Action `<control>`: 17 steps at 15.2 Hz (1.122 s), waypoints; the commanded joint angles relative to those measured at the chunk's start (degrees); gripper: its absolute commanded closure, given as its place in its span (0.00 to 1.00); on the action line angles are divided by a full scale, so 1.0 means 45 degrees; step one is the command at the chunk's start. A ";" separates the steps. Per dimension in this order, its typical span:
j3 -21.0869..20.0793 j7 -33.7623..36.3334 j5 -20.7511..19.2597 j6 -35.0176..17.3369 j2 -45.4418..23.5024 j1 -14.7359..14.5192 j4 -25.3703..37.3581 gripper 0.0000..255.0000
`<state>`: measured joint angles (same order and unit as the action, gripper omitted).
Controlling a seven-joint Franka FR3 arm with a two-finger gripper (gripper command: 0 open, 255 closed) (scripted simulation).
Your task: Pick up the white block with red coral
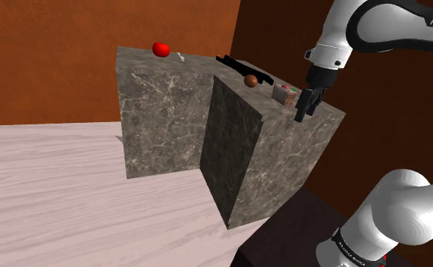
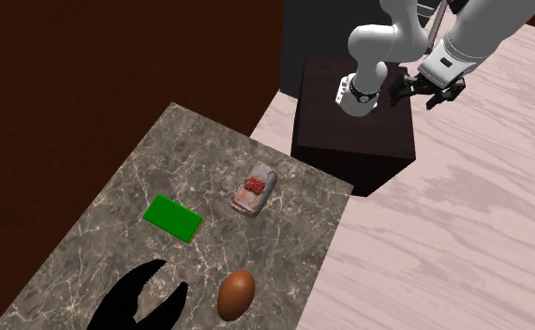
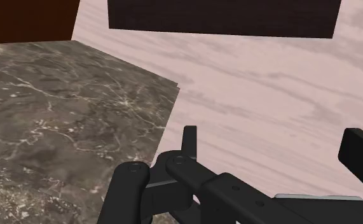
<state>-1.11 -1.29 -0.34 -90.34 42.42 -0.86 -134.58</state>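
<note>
2 black fingers (image 3: 189, 143) stood apart in the wrist view, clasping nothing, past the counter's (image 3: 65, 108) edge. In the shoulder view, the gripper (image 1: 305, 108) hung by the white block with red coral (image 1: 286, 94). The second exterior view showed them well apart. A straight descent, I judged, would miss or clip the counter.
</note>
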 commanded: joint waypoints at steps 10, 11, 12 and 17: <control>0.1951 -0.1822 -0.0874 -0.0850 -0.3036 0.0844 0.2121 0.00; 0.2156 -0.2024 -0.0913 -0.0915 -0.3409 0.0917 0.2424 0.00; 0.2359 -0.2229 -0.0939 -0.0972 -0.3788 0.0988 0.2739 0.00; 0.3338 -0.3282 -0.0867 -0.1133 -0.5786 0.1323 0.4525 0.00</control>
<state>13.12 -15.20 -4.38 -95.24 18.14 4.82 -115.74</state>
